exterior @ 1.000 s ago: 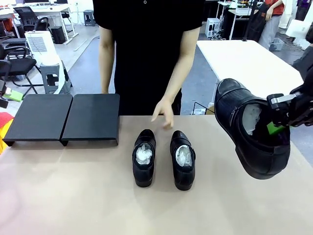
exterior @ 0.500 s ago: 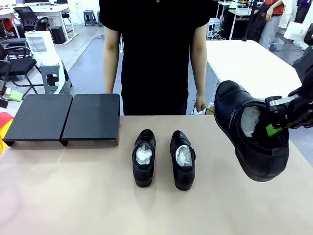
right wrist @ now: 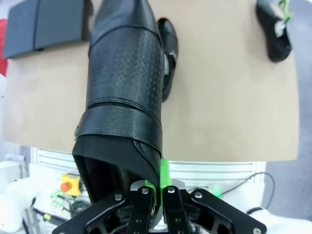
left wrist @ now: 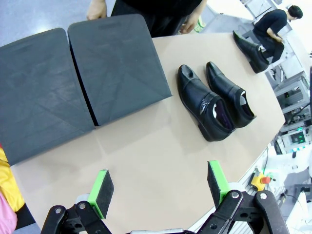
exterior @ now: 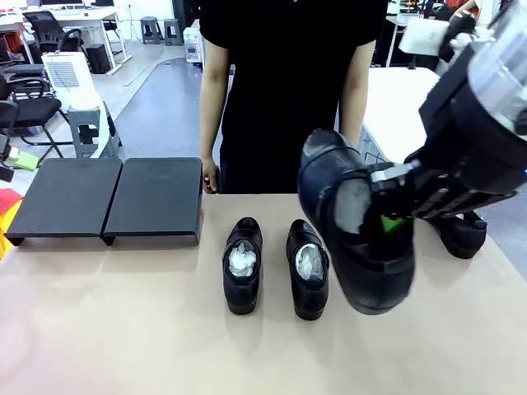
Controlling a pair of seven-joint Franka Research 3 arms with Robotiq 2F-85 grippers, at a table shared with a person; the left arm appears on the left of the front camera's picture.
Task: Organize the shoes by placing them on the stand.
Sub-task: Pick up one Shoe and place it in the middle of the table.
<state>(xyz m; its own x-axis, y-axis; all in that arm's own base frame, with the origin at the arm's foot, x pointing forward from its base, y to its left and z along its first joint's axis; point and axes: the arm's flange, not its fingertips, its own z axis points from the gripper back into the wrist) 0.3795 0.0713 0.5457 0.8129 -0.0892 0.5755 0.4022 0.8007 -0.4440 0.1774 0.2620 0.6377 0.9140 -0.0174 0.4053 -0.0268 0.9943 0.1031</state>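
Matte black, the stand (exterior: 107, 197) is sitting at the left end of the tan surface (exterior: 123, 346), both of its panels bare. The left gripper (left wrist: 158, 187) is hovering over the near edge, tipped down toward the stand, its green pads spread wide with nothing between them. A person is standing at the far side, one hand (exterior: 210, 177) hanging just beside the stand's far right corner. In the middle, two shoes (exterior: 243, 265) are lying side by side on the surface, white paper showing inside. The right arm is reaching in from the upper right across the middle, wrist angled down. Its right gripper (exterior: 389, 220) is pinching the heel rim of a third shoe (exterior: 346, 206), which is hanging tilted in the air, toe raised toward the person. A fourth shoe (exterior: 457, 233) is lying at the far right of the surface, partly behind that arm.
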